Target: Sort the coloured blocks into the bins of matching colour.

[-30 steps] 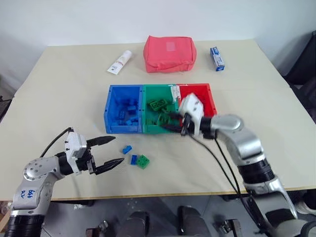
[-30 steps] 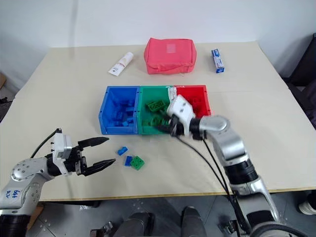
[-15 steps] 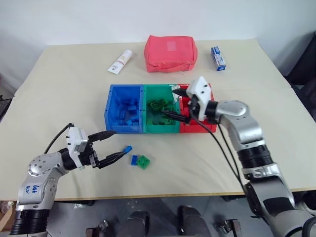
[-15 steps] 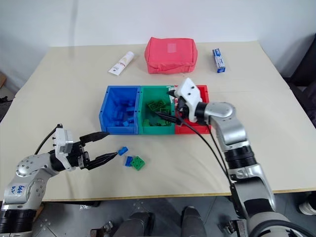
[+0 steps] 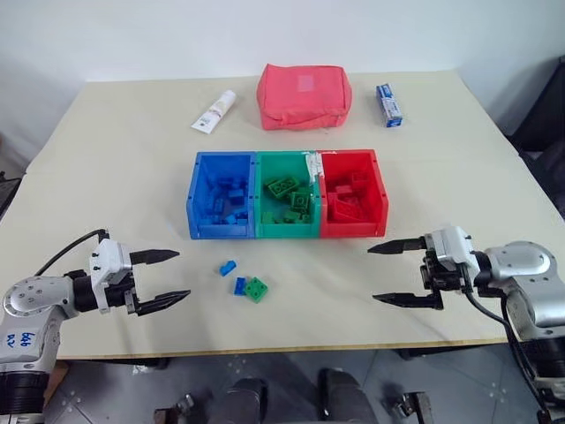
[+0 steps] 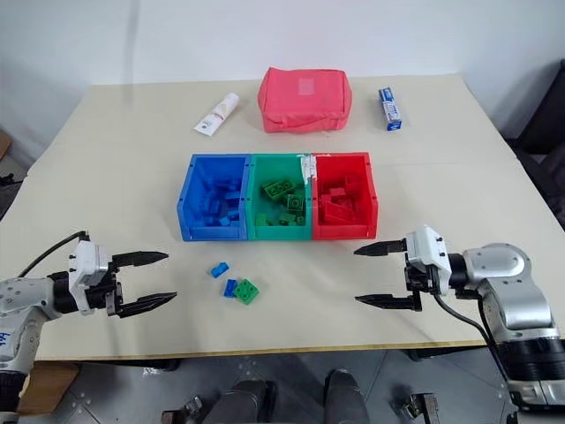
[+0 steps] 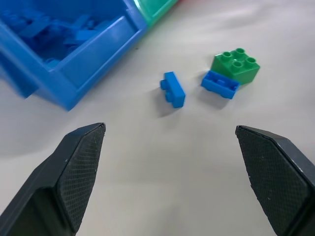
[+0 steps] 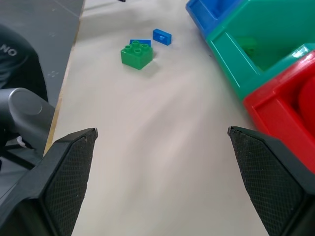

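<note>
3 loose blocks (image 5: 244, 281) before the bins (image 5: 287, 231)

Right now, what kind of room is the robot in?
Probably a plain indoor test room or lab: a beige table against a bare white wall, set up with sorting bins, a red pouch and a tube.

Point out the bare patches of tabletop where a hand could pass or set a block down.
Bare: between the bins and right gripper; the left side, from the white tube down to the left gripper; and right of the red bin. Crowded: the loose blocks before the bins, and the back edge by the red pouch.
</note>
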Action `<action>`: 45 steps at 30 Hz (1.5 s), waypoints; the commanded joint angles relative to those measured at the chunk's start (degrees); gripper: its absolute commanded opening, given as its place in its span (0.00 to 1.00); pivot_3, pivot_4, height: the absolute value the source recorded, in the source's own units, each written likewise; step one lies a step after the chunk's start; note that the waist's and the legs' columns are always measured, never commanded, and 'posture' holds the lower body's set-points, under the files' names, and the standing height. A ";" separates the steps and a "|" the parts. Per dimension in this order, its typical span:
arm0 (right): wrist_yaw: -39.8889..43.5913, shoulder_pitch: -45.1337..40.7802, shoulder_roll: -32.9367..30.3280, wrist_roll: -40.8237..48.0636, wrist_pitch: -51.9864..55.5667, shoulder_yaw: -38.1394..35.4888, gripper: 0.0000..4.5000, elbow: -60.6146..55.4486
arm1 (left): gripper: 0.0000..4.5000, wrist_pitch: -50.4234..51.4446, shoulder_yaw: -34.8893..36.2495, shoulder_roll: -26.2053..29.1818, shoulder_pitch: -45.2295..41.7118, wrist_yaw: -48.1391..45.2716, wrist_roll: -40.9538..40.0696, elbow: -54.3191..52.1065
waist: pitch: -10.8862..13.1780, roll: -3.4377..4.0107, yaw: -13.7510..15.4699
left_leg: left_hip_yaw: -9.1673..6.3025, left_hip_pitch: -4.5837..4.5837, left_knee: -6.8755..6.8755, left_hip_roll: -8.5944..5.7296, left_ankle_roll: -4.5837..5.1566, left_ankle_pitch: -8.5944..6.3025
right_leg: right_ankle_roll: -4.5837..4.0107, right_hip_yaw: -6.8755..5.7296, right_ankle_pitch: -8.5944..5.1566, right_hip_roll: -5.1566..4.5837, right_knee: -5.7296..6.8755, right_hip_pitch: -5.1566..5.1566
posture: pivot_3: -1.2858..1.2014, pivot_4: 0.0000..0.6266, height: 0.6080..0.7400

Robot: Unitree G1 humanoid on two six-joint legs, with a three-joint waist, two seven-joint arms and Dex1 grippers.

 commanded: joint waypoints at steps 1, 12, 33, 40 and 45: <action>-1.31 1.98 -0.53 1.52 -0.01 -2.52 0.99 -2.59 | 1.00 2.32 -3.62 -1.80 -0.89 3.45 1.17 -8.18 | 0.00 0.00 0.13 | 0.00 0.00 0.00 -0.02 0.00 0.00 | 0.01 0.01 0.01 -0.01 -0.01 0.01 | 0.52 0.24 1.00; -7.17 8.50 -0.28 3.86 4.51 -4.38 0.99 -10.57 | 1.00 40.17 -18.93 -9.25 -6.63 29.88 1.36 -37.21 | 0.02 -0.04 1.04 | 0.02 -0.03 0.06 -0.07 0.07 -0.03 | 0.07 0.08 0.04 0.01 0.00 0.01 | 0.52 0.24 1.00; -11.60 12.97 0.42 4.06 5.08 -3.76 1.00 -17.03 | 0.53 68.31 -33.13 -6.36 -20.12 38.85 3.15 -39.15 | 0.09 -0.15 1.63 | 0.01 0.00 0.11 -0.11 0.03 0.00 | 0.09 0.06 0.05 0.02 -0.05 0.09 | 0.52 0.24 1.00; -14.31 14.36 1.73 4.55 4.96 -4.75 1.00 -17.92 | 0.33 67.42 -30.39 -11.02 -21.30 39.72 2.28 -37.21 | 0.08 -0.14 1.87 | 0.01 0.00 0.14 -0.13 0.03 0.00 | 0.10 0.05 0.06 0.01 -0.05 0.12 | 0.52 0.24 1.00; -21.63 16.33 6.16 6.47 5.32 -8.38 1.00 -19.28 | 0.33 61.11 -26.74 -14.32 -26.01 39.66 3.49 -32.62 | 0.13 -0.23 2.44 | -0.07 -0.06 0.25 -0.15 0.04 0.00 | 0.14 0.03 0.08 0.01 -0.05 0.13 | 0.52 0.24 1.00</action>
